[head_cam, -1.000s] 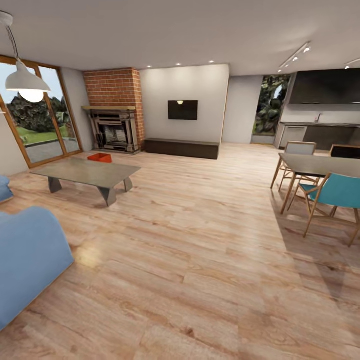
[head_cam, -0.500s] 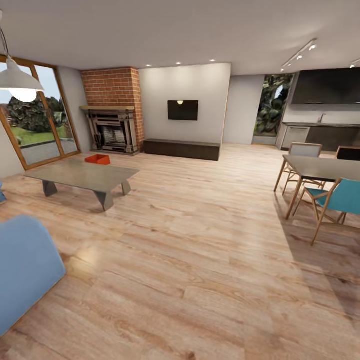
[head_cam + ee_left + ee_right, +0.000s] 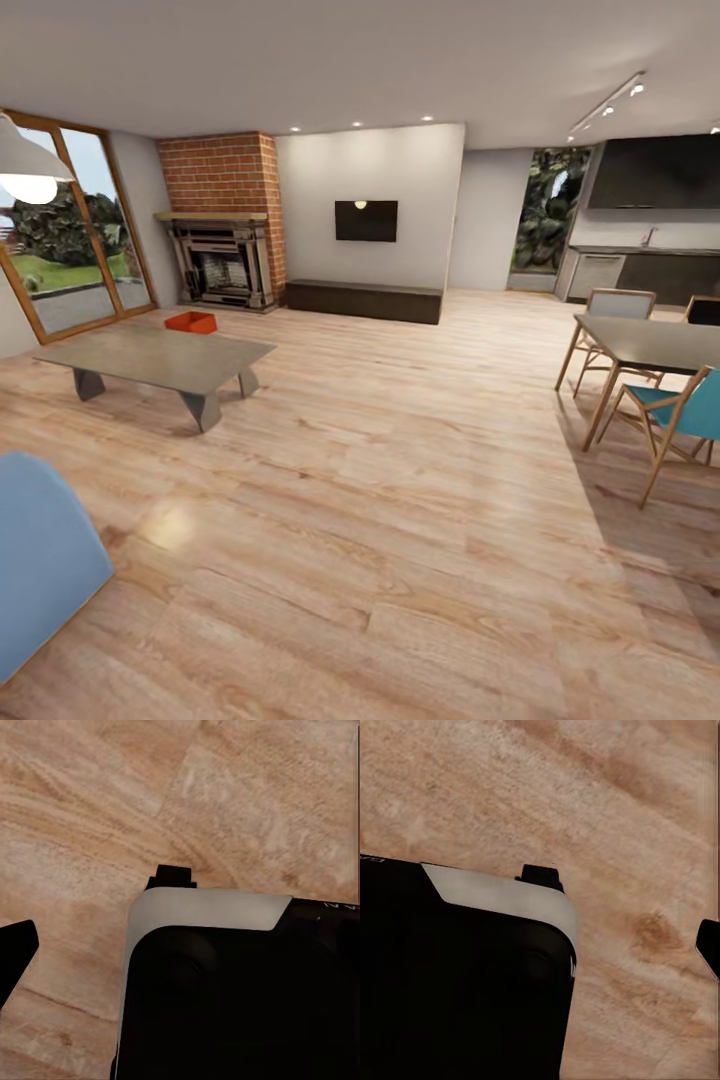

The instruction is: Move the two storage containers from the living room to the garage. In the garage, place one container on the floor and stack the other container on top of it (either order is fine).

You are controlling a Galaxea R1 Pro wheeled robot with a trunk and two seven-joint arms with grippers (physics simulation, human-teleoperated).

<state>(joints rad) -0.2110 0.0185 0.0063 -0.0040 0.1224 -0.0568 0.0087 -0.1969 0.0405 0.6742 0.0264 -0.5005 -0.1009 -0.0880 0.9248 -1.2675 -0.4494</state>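
My view has edged slightly forward, one orange-red rectangular plastic bin (image 3: 192,321) sits on the living room's wood floor (image 3: 400,480) behind the grey low table (image 3: 160,357), nothing carried yet, finger states unclear.

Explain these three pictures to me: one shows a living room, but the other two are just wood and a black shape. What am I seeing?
These are simulator renders from a wheeled robot with two arms. The big picture comes from a camera on its head, looking across a living room with a light wood plank floor. One orange-red rectangular plastic bin shows beyond the low grey coffee table, before the red brick fireplace; whether it rests on the table's far end or the floor behind, I cannot tell. A dark dining table with a teal chair stands at the right. The two small pictures come from cameras on the wrists, looking down past black and white robot parts at the planks. No bin shows in them, so apparently nothing is held.
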